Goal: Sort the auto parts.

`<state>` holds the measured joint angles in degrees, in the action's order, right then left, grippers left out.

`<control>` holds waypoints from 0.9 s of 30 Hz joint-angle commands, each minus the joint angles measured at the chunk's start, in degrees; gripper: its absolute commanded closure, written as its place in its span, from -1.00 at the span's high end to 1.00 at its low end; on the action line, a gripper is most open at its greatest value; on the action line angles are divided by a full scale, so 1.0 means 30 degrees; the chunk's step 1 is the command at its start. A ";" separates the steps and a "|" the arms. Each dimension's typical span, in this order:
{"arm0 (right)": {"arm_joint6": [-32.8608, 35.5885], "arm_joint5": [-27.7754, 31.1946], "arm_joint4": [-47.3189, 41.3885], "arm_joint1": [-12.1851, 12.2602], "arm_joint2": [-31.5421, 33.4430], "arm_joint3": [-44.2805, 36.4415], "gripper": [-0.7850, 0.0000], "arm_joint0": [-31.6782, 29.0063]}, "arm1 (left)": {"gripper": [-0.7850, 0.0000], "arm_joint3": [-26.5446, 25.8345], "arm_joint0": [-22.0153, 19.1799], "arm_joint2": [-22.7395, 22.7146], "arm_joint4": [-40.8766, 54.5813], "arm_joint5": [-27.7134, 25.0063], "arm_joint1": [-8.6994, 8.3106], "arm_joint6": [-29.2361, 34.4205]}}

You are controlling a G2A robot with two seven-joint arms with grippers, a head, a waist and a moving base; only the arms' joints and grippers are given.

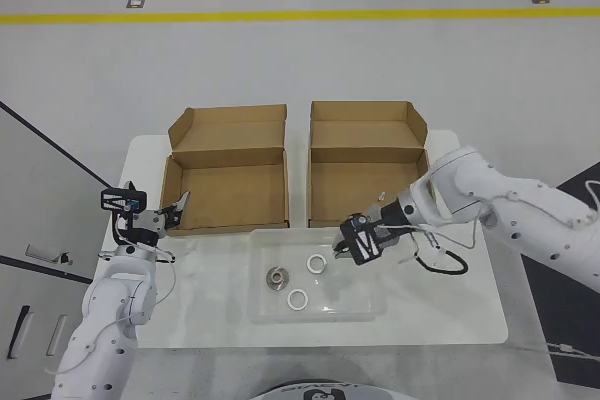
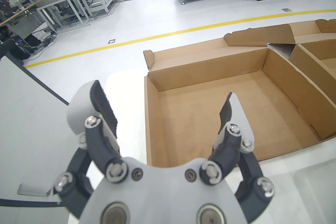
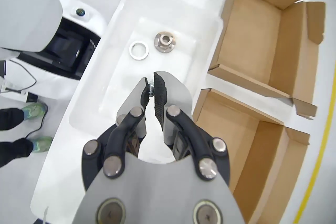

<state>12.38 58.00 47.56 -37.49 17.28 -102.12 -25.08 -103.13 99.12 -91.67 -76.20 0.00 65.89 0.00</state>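
A clear tray (image 1: 365,308) at the table's middle holds a flanged metal hub (image 1: 276,278) and two metal rings (image 1: 318,264) (image 1: 299,300). My right gripper (image 1: 344,244) hangs over the tray's right end, beside the rear ring. In the right wrist view that gripper (image 3: 151,78) is shut on a small metal part (image 3: 150,89), with the hub (image 3: 165,41) and one ring (image 3: 138,50) beyond it. My left gripper (image 1: 175,208) stands open and empty at the left box's (image 1: 225,190) outer wall. The left wrist view shows that gripper (image 2: 162,93) facing the left box (image 2: 223,109), whose visible floor is bare.
A second open cardboard box (image 1: 365,185) stands right of the first, behind the tray, with a small pale piece (image 1: 379,196) on its floor. A black cable (image 1: 445,265) loops under my right arm. The table's front edge lies just in front of the tray.
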 commanded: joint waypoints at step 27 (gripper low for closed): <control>-2.7400 -0.7840 1.2783 0.1314 0.1848 0.1759 -1.00 -0.4282 | 1.00 0.0000 0.0000 0.0000 0.0000 0.0000 0.0000 0.0000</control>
<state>-68.87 35.49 86.05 -33.46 23.47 -97.09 -38.29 -103.13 99.12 -91.67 -76.20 0.00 65.89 0.00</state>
